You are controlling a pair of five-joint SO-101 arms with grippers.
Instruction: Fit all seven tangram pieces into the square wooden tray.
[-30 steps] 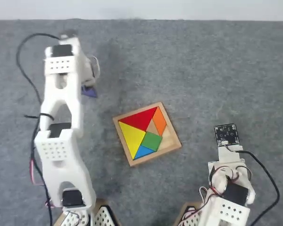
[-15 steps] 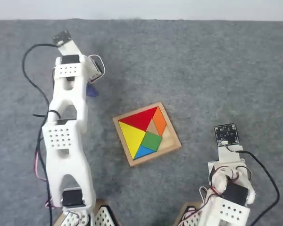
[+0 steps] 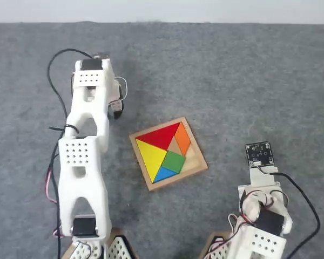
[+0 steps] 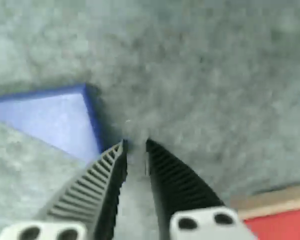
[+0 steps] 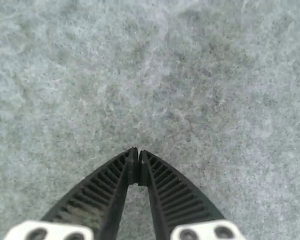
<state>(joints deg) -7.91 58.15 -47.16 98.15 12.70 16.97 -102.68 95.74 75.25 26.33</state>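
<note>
blue pc (image 4: 50, 117) prob touching end effector (image 4: 135, 145)

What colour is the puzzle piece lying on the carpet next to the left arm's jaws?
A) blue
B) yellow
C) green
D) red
A: the left wrist view shows a blue piece lying flat on the grey carpet just beside the left arm's jaws, while the red piece, yellow piece and green piece already sit in the wooden tray.
</note>
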